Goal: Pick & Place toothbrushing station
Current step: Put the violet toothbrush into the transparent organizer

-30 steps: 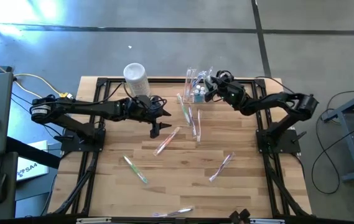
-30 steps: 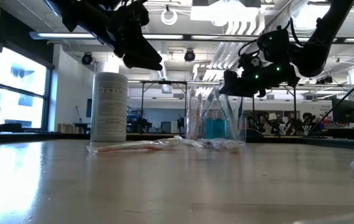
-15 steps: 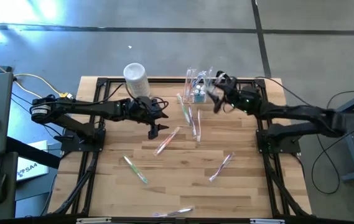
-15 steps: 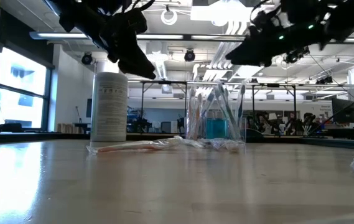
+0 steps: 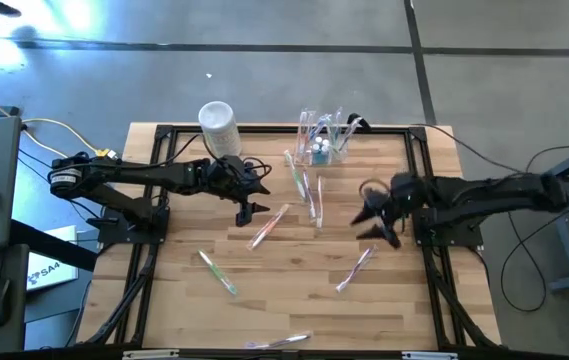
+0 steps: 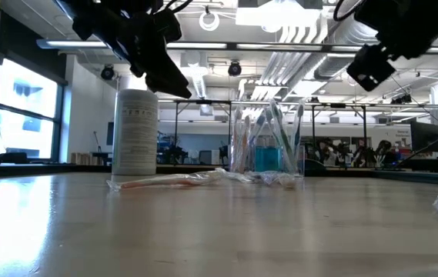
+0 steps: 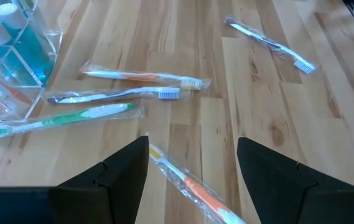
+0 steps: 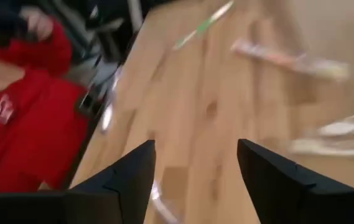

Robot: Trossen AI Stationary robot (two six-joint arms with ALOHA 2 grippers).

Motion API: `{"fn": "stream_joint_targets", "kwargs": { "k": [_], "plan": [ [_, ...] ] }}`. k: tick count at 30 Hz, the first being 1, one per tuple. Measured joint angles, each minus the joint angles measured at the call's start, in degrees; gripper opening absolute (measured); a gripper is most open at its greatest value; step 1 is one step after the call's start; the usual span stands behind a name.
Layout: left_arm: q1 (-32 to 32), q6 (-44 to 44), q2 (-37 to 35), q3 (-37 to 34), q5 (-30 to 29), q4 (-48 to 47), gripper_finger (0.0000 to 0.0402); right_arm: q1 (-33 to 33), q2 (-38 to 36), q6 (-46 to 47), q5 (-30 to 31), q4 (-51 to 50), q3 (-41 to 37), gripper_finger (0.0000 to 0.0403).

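Station [image 5: 321, 138] sits at counter's far edge; right gripper [image 5: 376, 216] nearer than left gripper [image 5: 248, 209]; both jaws apart, empty.

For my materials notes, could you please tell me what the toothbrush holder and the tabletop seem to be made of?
The toothbrushing station looks like clear, glossy thin-walled plastic: the toothbrushes and blue liquid inside show through. The table appears to be light butcher-block wood with a smooth finish: jointed planks and grain are visible.

Clear toothbrushing station [image 7: 15, 59] holds blue liquid, on pale striped wooden table [image 5: 294, 265]; person's red sleeve [image 8: 30, 118]
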Motion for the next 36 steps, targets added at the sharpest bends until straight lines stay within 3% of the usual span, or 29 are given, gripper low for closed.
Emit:
{"fn": "stream_joint_targets", "kwargs": {
  "k": [9, 15, 29, 36],
  "plan": [
    [0.0, -0.1, 0.0, 0.0, 0.0, 0.1, 0.0239, 17.9, 12.5, 2.4, 18.4, -0.1, 0.0, 0.0205],
    [0.0, 0.0, 0.0, 0.0, 0.0, 0.1, 0.0239, 23.6, 23.3, 6.7, 24.5, 1.5, 0.0, 0.0205],
    [0.0, 0.3, 0.0, 0.0, -0.1, 0.0, 0.0239, 29.1, 39.8, 18.7, 27.0, 6.1, 0.6, 0.0205],
    [0.0, 0.3, 0.0, 0.0, -0.1, 0.0, 0.0239, 30.0, 42.1, 18.6, 28.9, 8.5, 0.7, 0.0205]
  ]
}}
